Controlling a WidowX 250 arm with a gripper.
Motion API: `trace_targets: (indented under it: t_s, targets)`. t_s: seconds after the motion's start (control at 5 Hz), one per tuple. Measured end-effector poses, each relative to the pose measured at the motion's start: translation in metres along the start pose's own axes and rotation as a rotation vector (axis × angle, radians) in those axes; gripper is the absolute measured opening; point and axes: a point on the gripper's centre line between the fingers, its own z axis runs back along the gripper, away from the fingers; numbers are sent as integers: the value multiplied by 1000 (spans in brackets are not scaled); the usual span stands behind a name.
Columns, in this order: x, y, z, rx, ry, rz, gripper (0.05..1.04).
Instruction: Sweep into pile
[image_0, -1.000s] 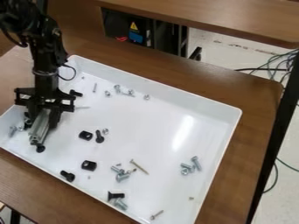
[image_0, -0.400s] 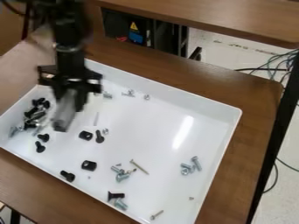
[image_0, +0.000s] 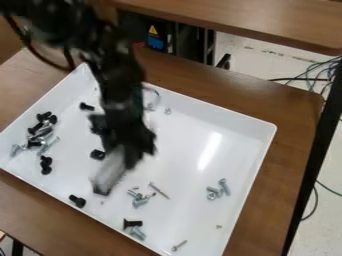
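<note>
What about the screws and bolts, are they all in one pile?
No, one cluster of bolts lies at the left of the white tray, while a few screws sit apart toward its right.

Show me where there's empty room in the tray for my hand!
The biggest bare patch is between the gripper and the tray's right wall, above the right-hand screws. A smaller one is between the left-hand bolt pile and the metal bar. That pile is crowded; so is just right of the bar.

Bright light; white glare streak (image_0: 209, 151) on the tray (image_0: 184, 140); the arm (image_0: 120, 87) blurred.
</note>
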Motion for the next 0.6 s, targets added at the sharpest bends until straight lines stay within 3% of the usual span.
trace_targets:
  t_s: [0.2, 0.4, 0.6]
  targets:
    - [3, -50, -10, -37, -40, -113, 363]
    - [6, -93, -32, 10, -20, -117, 363]
    - [14, -132, -38, 16, -15, -119, 363]
